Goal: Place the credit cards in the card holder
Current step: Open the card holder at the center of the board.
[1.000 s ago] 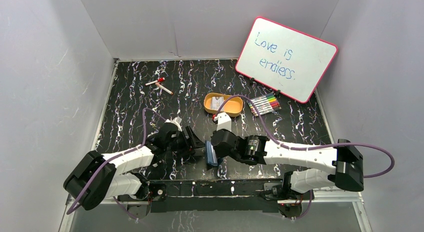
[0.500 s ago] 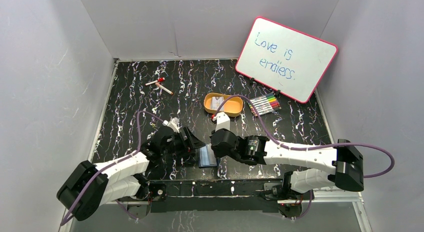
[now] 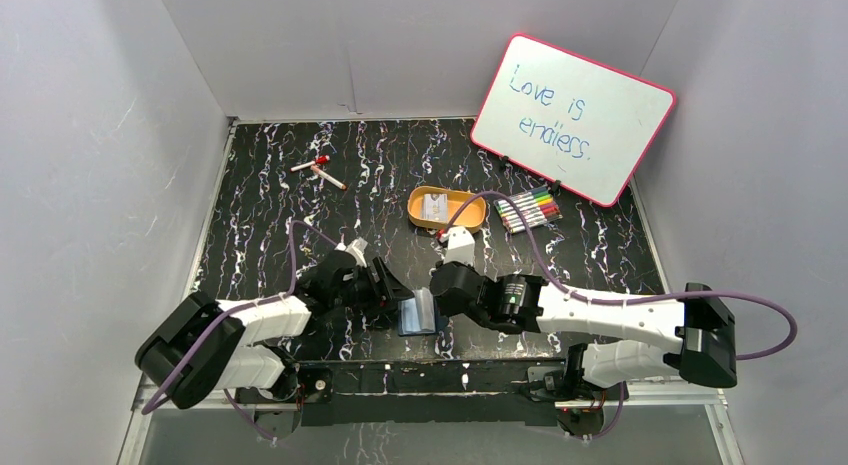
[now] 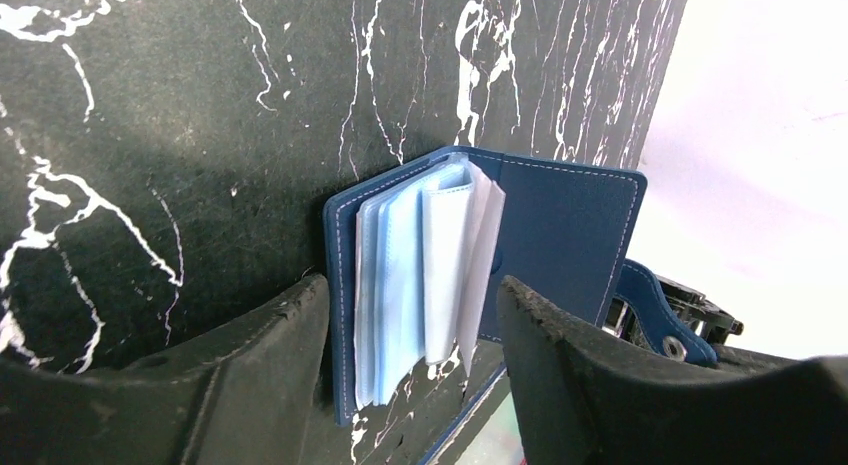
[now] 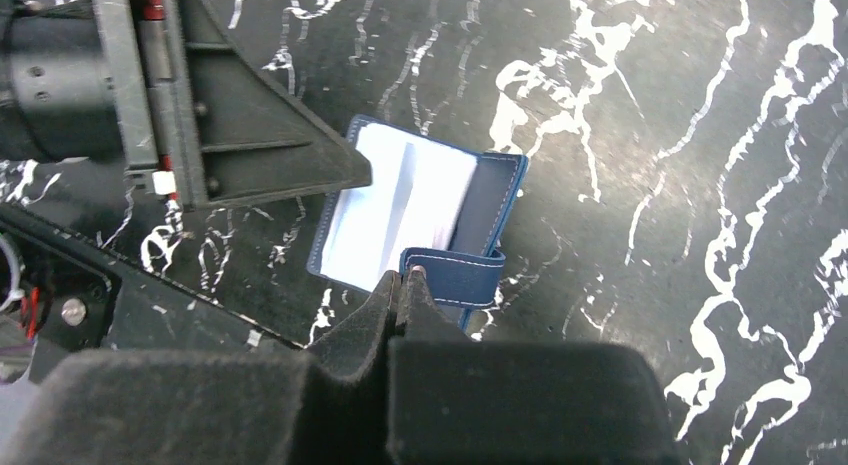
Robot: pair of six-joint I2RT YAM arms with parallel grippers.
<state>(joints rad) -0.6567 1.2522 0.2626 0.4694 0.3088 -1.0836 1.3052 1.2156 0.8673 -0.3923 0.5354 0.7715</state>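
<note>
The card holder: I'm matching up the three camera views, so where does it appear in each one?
Top external: the card holder lies low centre, between the two arms' tips.
Left wrist: centre, standing open with its clear sleeves fanned, between the fingers of the left claw.
Right wrist: centre left, open, just above the tip of the right claw.
Shared landmark: the white-veined black table under it.
</note>
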